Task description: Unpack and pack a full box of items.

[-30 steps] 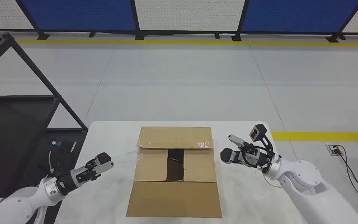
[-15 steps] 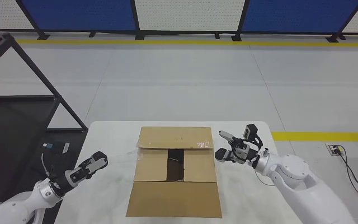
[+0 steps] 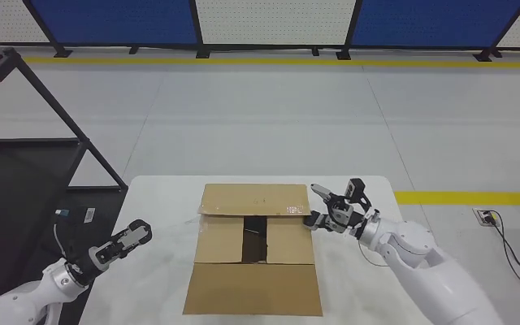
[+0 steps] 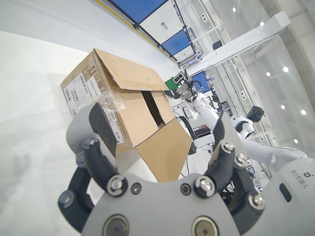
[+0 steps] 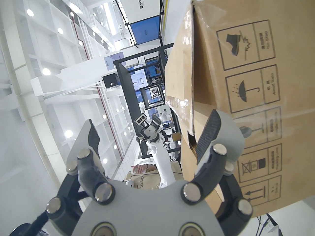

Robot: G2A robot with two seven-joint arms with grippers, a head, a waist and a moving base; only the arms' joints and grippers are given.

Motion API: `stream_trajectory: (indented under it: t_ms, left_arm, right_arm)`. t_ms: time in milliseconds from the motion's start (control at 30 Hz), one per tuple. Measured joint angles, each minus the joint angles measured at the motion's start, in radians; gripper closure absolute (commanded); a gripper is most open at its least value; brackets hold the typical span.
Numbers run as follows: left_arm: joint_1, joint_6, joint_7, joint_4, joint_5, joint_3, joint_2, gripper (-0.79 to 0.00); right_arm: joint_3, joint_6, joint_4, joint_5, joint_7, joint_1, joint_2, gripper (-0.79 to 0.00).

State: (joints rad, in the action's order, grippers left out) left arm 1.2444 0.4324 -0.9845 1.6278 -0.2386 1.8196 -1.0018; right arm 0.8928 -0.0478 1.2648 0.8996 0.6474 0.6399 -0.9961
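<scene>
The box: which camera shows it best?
The top view: it looks straight down on the whole box, its flaps and the dark gap between them. The left wrist view shows it slantwise from a corner. The right wrist view shows one printed side wall and a flap edge, close up.

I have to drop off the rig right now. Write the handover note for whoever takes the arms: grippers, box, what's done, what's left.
Left gripper: open, holding nothing, over the table to the left of the box, apart from it.
Right gripper: open, holding nothing, at the box's right side near its far corner. Whether it touches the box cannot be told.
Box: upright at mid-table. The near outer flap is folded out, the far one still leans in; the inner flaps lie nearly shut with a dark slot between them. Contents are hidden.
Done: near outer flap opened.
Left: fold back the far outer flap, open the inner flaps, take the items out, repack.
</scene>
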Motion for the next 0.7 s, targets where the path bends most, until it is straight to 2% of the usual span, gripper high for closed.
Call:
stream_trajectory:
  t_ms: [433,700]
  left_arm:
    - [0.000,0.000,0.000,0.000,0.000,0.000,0.000,-0.785]
    - [0.000,0.000,0.000,0.000,0.000,0.000,0.000,-0.785]
  right_arm:
    - [0.011,0.015,-0.006,0.067,0.041,-0.045,-0.043,-0.785]
    - [0.015,0.011,-0.014,0.065,0.039,-0.056,-0.045,-0.785]
